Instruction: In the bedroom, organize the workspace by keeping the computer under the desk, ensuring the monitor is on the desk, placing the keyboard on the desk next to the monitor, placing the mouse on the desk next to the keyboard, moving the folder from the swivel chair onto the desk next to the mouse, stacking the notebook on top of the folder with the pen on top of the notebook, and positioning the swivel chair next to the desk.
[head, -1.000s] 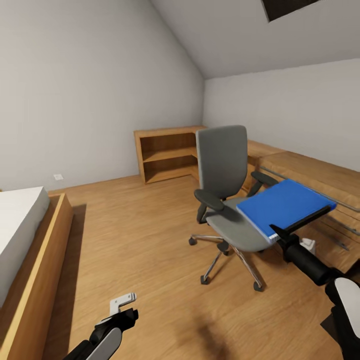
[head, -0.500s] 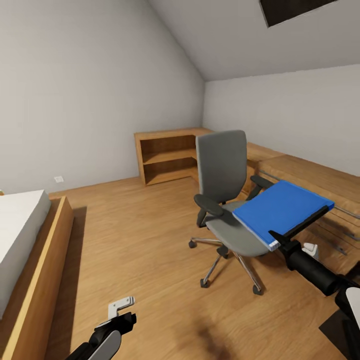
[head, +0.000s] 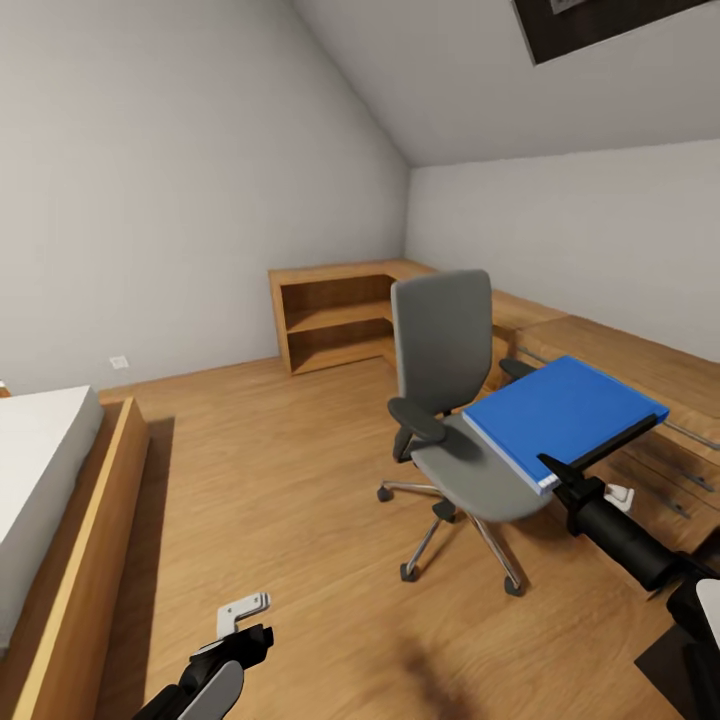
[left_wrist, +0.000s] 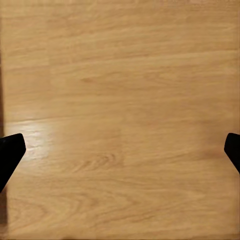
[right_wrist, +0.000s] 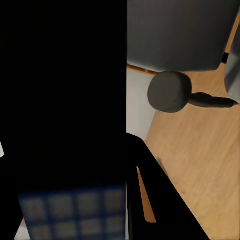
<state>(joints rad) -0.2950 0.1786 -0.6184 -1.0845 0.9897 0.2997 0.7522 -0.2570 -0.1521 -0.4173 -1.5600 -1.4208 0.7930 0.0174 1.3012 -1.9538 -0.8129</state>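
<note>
Folder (head: 558, 412) clamped in right end effector (head: 585, 462), above swivel chair (head: 450, 385).

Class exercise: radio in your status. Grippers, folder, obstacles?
Right gripper clamped on blue folder, raised above swivel chair seat. Left gripper open, low over floor. Wooden chest beside chair.
</note>
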